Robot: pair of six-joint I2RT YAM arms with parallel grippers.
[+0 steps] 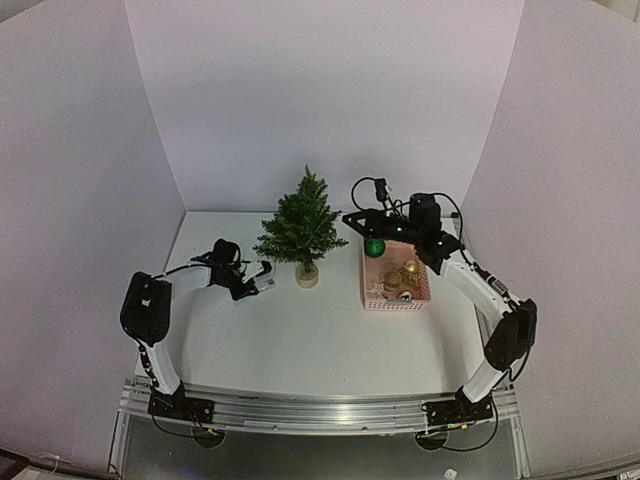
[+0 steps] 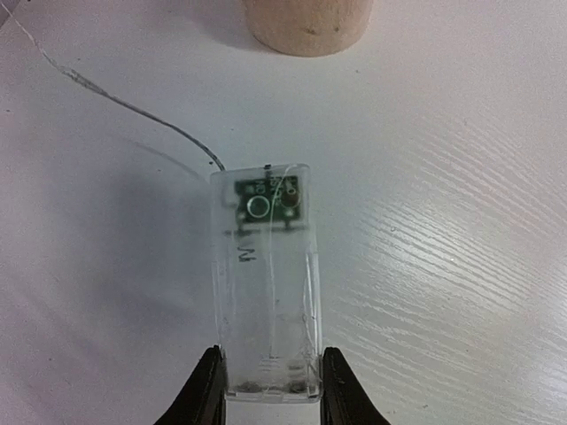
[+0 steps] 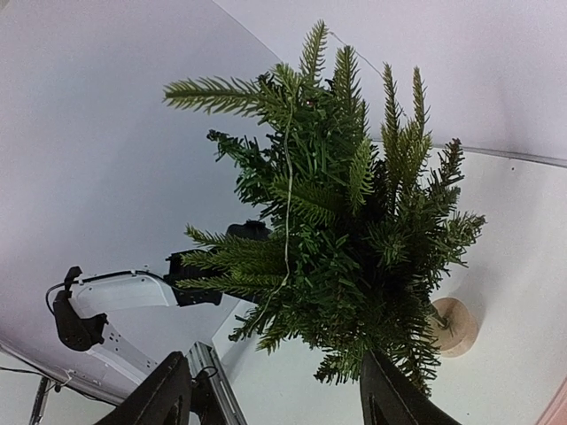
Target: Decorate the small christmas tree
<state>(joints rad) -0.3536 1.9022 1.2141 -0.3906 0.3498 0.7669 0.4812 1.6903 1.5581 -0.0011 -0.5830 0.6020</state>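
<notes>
The small christmas tree (image 1: 302, 225) stands upright at the table's middle back on a pale round base (image 1: 307, 275). A thin light wire (image 3: 287, 177) hangs down through its branches. Just above the table, left of the base, is a clear battery box (image 2: 266, 274), and the wire (image 2: 133, 111) runs away from its far end. My left gripper (image 2: 269, 390) is shut on the box's near end, with a finger touching each side. My right gripper (image 3: 275, 398) hovers right of the tree (image 3: 354, 221), open and holding nothing, facing the branches.
A pink basket (image 1: 397, 300) sits right of the tree with gold ornaments (image 1: 405, 275) in it. A green bauble (image 1: 375, 247) shows at its far left corner, under my right arm. White walls enclose the table on three sides.
</notes>
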